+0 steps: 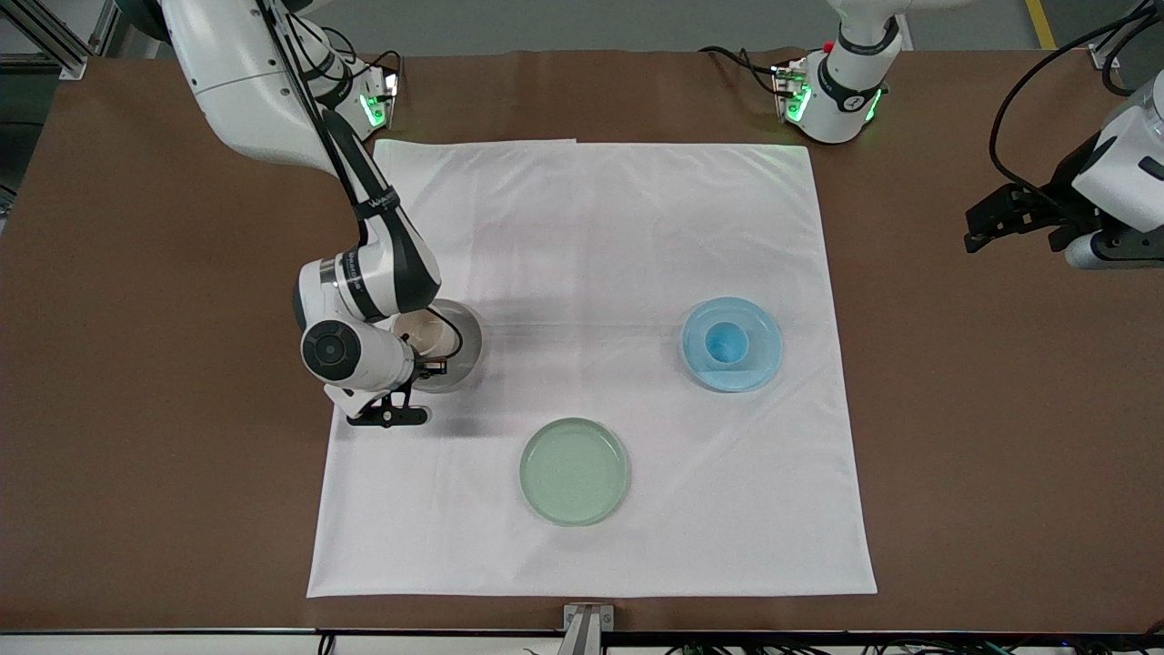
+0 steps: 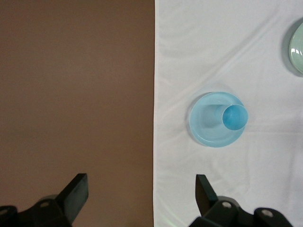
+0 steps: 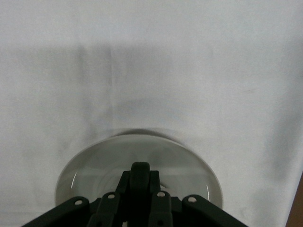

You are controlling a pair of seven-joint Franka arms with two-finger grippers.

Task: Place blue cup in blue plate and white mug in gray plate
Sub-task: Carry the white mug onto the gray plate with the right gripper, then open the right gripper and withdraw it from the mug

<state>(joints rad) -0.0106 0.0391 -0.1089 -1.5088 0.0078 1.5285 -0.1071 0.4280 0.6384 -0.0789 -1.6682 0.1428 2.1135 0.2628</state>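
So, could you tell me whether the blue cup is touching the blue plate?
Touching. In the left wrist view the blue cup stands upright on the blue plate, with no gap beneath.

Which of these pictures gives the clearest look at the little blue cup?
The left wrist view: the blue cup shows side and opening as it stands upright in the blue plate, unobstructed. The front view shows the cup from above, mostly just its opening. The right wrist view does not show it.

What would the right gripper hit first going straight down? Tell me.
Most likely the gray plate directly below the right gripper, whose fingers look closed. The white mug sits on that plate beside the gripper; how high above it the gripper is stays unclear.
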